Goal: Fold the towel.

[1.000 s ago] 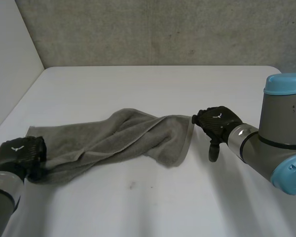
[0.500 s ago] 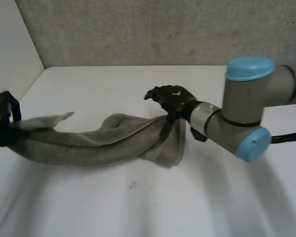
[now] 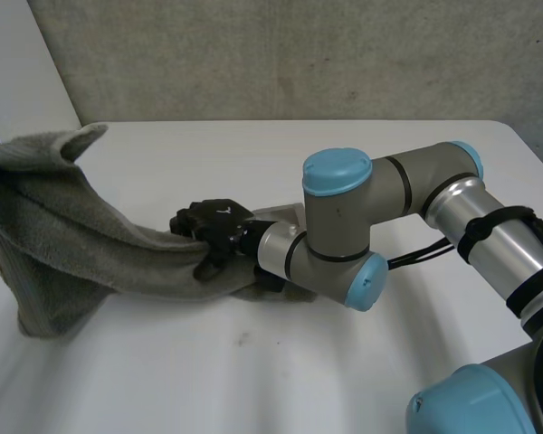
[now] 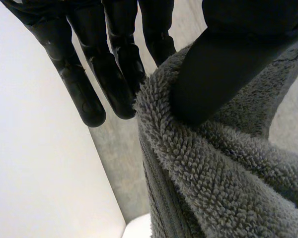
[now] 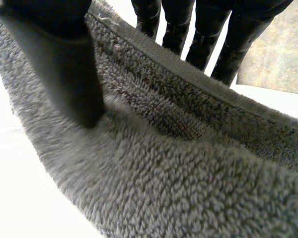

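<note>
Grey terry-cloth towel (image 3: 81, 235) strung left to right between both hands, left end high.
Its long axis ran from the far left, where the left hand (image 4: 223, 64) held one end raised well off the white bench (image 3: 253, 362), sagging down to the right hand (image 3: 213, 223), low near the bench's middle. Left fingers (image 4: 114, 74) and thumb pinched the towel's edge. Right fingers (image 5: 238, 39) stood behind the hem with the thumb pressed on its near face, pinching it. Judged: the fold turns on bringing the two ends together along that axis, the right end lying lower.
</note>
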Controlling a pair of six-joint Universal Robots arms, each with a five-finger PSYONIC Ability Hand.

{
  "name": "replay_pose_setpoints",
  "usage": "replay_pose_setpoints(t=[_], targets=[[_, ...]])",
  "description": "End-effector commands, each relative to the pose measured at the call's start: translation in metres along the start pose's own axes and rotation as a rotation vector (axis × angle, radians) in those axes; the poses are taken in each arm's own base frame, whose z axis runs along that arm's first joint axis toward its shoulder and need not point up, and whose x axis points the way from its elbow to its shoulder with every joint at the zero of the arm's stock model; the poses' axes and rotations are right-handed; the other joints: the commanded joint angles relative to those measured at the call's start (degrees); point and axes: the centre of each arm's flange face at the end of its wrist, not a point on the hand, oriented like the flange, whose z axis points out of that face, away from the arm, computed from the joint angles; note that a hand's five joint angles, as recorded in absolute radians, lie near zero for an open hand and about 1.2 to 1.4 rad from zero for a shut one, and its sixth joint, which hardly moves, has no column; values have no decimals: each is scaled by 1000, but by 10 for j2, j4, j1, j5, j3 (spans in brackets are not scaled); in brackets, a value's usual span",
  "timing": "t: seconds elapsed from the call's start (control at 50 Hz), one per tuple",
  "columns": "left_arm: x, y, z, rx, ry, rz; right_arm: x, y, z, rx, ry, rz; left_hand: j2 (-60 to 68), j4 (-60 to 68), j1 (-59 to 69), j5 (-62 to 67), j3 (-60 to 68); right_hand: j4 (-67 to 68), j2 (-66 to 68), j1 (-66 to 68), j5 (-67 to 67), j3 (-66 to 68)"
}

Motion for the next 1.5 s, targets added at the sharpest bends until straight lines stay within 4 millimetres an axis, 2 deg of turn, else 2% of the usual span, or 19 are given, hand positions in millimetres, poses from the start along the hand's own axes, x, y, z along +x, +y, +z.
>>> replay_pose_setpoints(t=[0.02,0.08,0.18,0.28,0.38,0.46,0.52,0.58,0.62,0.68,0.78,0.86,0.9,1.0,1.04,1.08,1.12,1.26,1.5], targets=[[-1,-4,8,21,-4,-19,2,-37,-1,112,26,-45,102,102,118,117,103,237,220,225,236,237],[-1,0,23,29,-2,-18,5,-54,-4,161,57,-68,102,102,118,117,103,237,220,225,236,237],[3,-7,57,121,16,-47,46,-164,-55,443,299,-279,102,102,118,117,103,237,220,225,236,237],[25,-20,99,259,89,-187,23,-227,-91,590,382,-549,102,102,118,117,103,237,220,225,236,237],[77,-39,127,359,208,-426,4,-249,-112,597,446,-739,102,102,118,117,103,237,220,225,236,237],[83,-30,139,342,186,-475,0,-241,-114,526,473,-813,102,102,118,117,103,237,220,225,236,237],[88,-6,142,280,166,-497,2,-211,-112,354,465,-823,102,102,118,117,103,237,220,225,236,237],[91,30,138,176,158,-497,8,-168,-110,151,433,-802,102,102,118,117,103,237,220,225,236,237],[93,54,133,108,154,-488,11,-119,-107,-51,383,-764,102,102,118,117,103,237,220,225,236,237],[94,99,120,-22,140,-465,13,-93,-107,-141,358,-740,102,102,118,117,103,237,220,225,236,237],[94,159,97,-204,115,-429,21,-10,-108,-394,311,-634,102,102,118,117,103,237,220,225,236,237],[89,186,83,-299,91,-403,26,12,-107,-450,317,-612,102,102,118,117,103,237,220,225,236,237],[88,189,79,-316,88,-399,26,16,-107,-454,322,-604,102,102,118,117,103,228,211,216,227,228],[82,178,75,-299,79,-398,26,11,-107,-404,346,-588,-17,-17,-1,-2,-16,-152,-169,-164,-153,-152],[80,170,75,-286,77,-397,26,-2,-111,-328,388,-557,-169,-169,-152,-153,-167,-345,-362,-357,-346,-345],[77,156,71,-269,80,-384,26,-7,-113,-289,410,-533,-504,-504,-488,-488,-502,-373,-390,-385,-373,-372],[75,150,69,-261,82,-365,26,-12,-116,-253,436,-504,-573,-573,-557,-558,-572,-405,-422,-417,-406,-405],[70,125,59,-196,101,-280,21,-32,-144,-145,521,-338,-589,-589,-573,-574,-588,-463,-480,-475,-464,-463],[85,88,26,-76,385,24,15,-23,-179,-151,548,-295,-567,-567,-551,-552,-566,-463,-480,-475,-464,-463]])
